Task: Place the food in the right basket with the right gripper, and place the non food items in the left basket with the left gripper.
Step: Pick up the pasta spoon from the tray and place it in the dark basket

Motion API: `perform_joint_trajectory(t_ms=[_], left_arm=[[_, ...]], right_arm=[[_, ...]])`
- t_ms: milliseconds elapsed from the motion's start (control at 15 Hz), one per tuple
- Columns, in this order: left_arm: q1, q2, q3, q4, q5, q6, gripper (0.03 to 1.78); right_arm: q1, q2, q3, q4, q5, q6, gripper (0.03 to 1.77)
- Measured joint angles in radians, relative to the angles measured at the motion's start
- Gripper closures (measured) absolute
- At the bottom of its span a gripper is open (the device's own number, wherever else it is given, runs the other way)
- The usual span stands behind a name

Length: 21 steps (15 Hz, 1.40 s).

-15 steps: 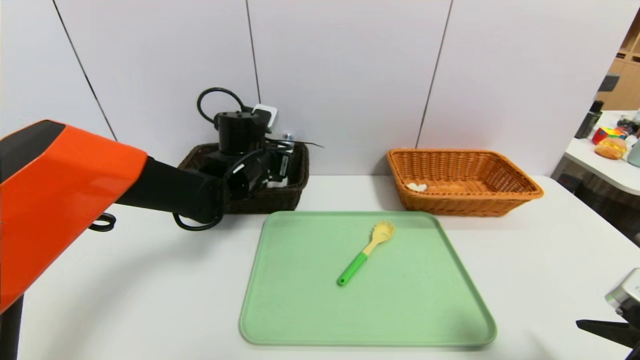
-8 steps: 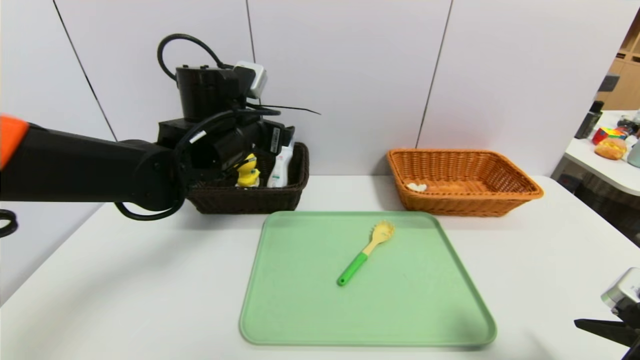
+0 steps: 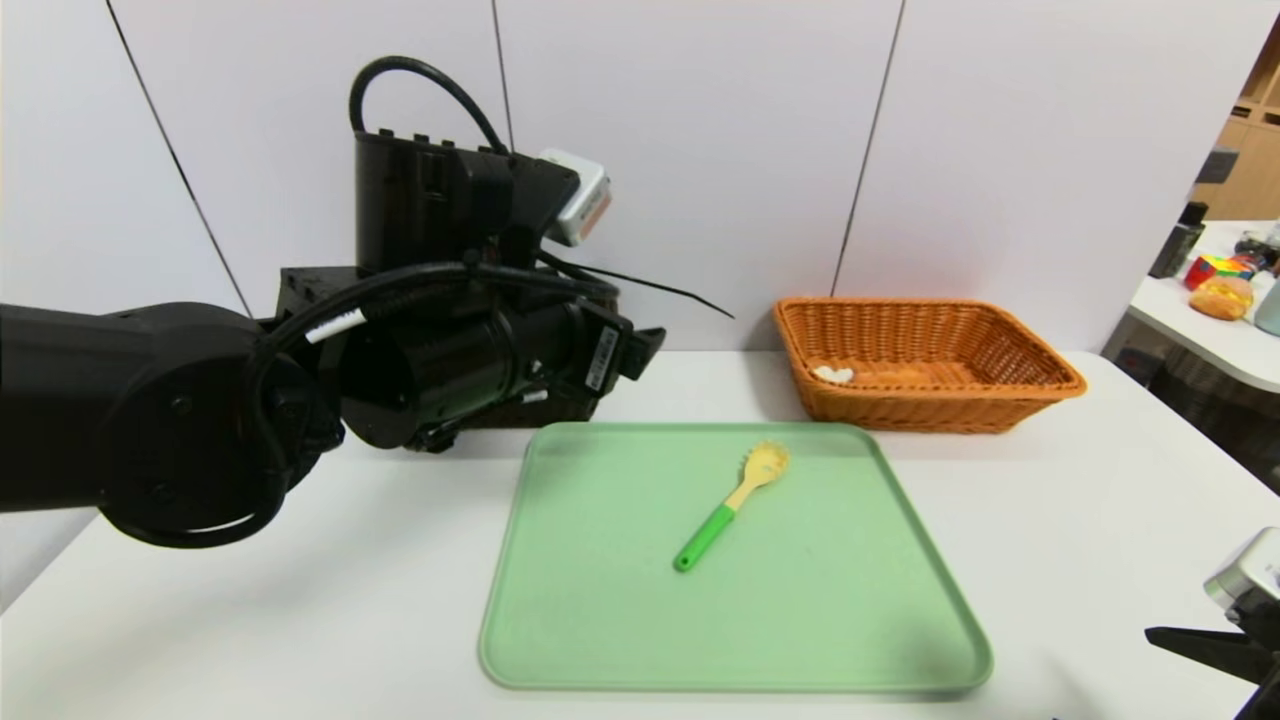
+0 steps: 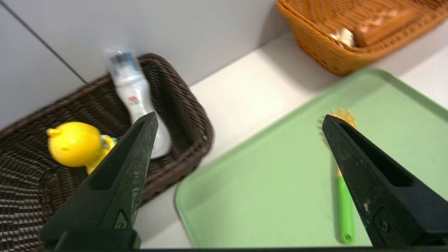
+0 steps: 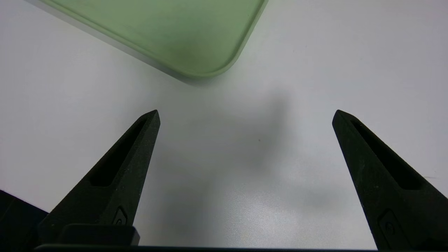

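right gripper (image 5: pixel 245 115) parked low at the near right corner of the white table (image 3: pixel 1100 520), fingers spread wide and empty, hanging over bare tabletop just off the near right rounded corner of the pale green rectangular plastic tray (image 3: pixel 560 640). table surface is open on both sides of the tray.

on the tray, right of its centre, lies a spaghetti spoon with green handle and yellow toothed head (image 3: pixel 728 508), handle toward the near left, head toward the far right; apart from every tray edge, bare tray all round it.

left gripper (image 4: pixel 238 119) raised above the tray's far left corner, jaws released wide, nothing between them.

far left, against the wall, the dark brown woven basket (image 4: pixel 189 115) holds a yellow toy figure (image 4: pixel 73 144) and a white bottle (image 4: pixel 134 94) leaning on its rim. far right, the orange wicker basket (image 3: pixel 1010 385) holds a small white item (image 3: pixel 833 374).
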Motion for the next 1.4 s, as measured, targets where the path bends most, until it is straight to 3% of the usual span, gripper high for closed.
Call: perform_joint_trajectory(t_ms=[533, 1267, 1400], left_arm=[[-0.131, 0.089, 0.067, 0.001, -0.008, 0.001, 0.13], [-0.139, 0.280, -0.022, -0.001, -0.018, 0.026, 0.12], [-0.139, 0.297, -0.030, 0.000, -0.049, 0.039, 0.12]], right_arm=[[0.000, -0.003, -0.001, -0.006, -0.001, 0.000, 0.10], [0.000, -0.029, 0.006, -0.005, -0.002, 0.000, 0.10], [0.000, -0.030, 0.006, -0.005, -0.001, 0.000, 0.10]])
